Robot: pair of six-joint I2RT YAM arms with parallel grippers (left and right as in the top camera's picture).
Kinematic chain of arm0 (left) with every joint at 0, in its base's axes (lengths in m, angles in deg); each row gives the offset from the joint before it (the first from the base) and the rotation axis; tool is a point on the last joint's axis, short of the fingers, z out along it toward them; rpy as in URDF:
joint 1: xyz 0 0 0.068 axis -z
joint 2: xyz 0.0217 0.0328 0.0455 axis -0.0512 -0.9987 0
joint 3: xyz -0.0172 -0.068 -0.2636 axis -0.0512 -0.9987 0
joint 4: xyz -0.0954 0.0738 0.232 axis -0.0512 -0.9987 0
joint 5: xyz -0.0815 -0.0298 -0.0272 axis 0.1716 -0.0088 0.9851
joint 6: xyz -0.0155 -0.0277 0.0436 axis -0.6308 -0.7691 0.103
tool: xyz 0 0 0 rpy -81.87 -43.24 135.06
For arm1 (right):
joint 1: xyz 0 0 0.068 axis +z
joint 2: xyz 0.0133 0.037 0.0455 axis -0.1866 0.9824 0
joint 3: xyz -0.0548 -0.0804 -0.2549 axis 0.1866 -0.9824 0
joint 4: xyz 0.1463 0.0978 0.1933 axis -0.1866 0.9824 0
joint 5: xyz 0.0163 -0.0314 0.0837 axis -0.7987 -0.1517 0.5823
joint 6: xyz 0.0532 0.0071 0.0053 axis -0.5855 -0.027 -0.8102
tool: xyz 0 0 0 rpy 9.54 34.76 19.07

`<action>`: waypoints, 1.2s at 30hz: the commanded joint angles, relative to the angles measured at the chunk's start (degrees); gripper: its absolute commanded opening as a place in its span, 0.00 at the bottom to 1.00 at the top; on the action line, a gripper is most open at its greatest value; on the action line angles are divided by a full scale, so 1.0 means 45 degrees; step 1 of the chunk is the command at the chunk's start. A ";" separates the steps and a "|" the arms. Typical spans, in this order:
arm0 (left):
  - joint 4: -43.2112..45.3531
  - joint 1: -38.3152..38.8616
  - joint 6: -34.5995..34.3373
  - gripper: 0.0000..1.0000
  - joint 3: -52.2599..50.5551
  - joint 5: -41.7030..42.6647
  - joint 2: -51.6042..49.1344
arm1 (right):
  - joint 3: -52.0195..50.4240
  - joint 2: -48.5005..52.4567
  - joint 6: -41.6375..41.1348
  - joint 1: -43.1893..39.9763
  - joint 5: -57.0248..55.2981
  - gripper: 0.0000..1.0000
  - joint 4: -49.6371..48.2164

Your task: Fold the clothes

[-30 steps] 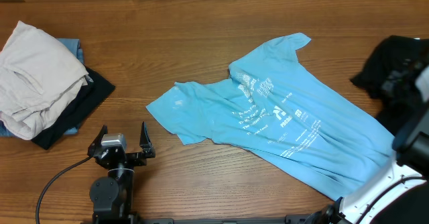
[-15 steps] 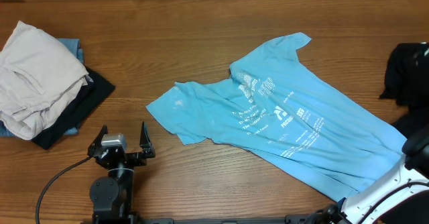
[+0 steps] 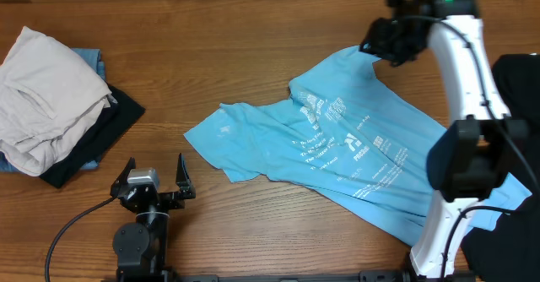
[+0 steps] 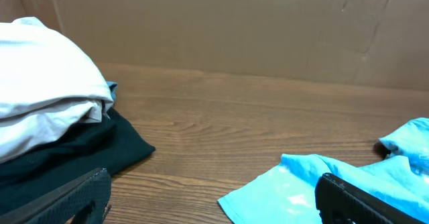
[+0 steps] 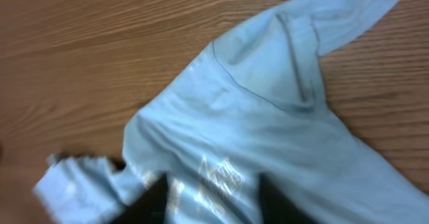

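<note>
Lying on the bench (image 3: 253, 29), the blue T-shirt (image 3: 337, 138) is overhung by the right hand (image 3: 386, 44), which is partly open. The left hand (image 3: 156, 164) is held wide open, empty.

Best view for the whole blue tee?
Overhead: the blue T-shirt lies spread out, nearly whole, lettering visible. Left wrist catches only one light-blue edge; right wrist shows the neck and a sleeve, blurred.

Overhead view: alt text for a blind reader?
A sky-blue T-shirt lies rumpled on the table, the right gripper at its far sleeve. The left gripper sits open near the front edge, a clothes pile at left.
</note>
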 commanded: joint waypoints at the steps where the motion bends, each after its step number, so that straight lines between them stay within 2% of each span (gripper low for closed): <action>1: 0.0044 0.0058 0.0335 1.00 -0.0044 -0.0112 0.0015 | -0.0685 0.0355 -0.3220 0.1243 -0.3133 0.04 -0.0369; 3: 0.0044 0.0058 0.0335 1.00 -0.0044 -0.0112 0.0015 | -0.1025 0.0743 -0.3929 0.1676 -0.3152 0.04 -0.0685; 6: 0.0044 0.0058 0.0335 1.00 -0.0044 -0.0112 0.0015 | -0.1540 0.1617 -0.3925 0.2064 -0.3152 0.04 -0.1350; 14: 0.0044 0.0058 0.0335 1.00 -0.0044 -0.0112 0.0015 | -0.1744 0.3011 -0.5066 0.2084 -0.2914 0.04 -0.2229; 22: 0.0044 0.0058 0.0335 1.00 -0.0044 -0.0112 0.0015 | -0.1744 0.4129 -0.5591 0.2234 -0.0476 0.04 -0.3905; 26: 0.0044 0.0058 0.0335 1.00 -0.0044 -0.0117 0.0015 | -0.1744 0.4342 -0.5576 0.3167 -0.0471 0.04 -0.4750; 31: 0.0044 0.0058 0.0335 1.00 -0.0044 -0.0112 0.0015 | -0.1744 0.4493 -0.5411 0.5362 -0.0471 0.04 -0.7344; 36: 0.0044 0.0058 0.0335 1.00 -0.0044 -0.0112 0.0015 | -0.1739 0.4493 -0.3696 0.6761 -0.0525 0.04 -1.0176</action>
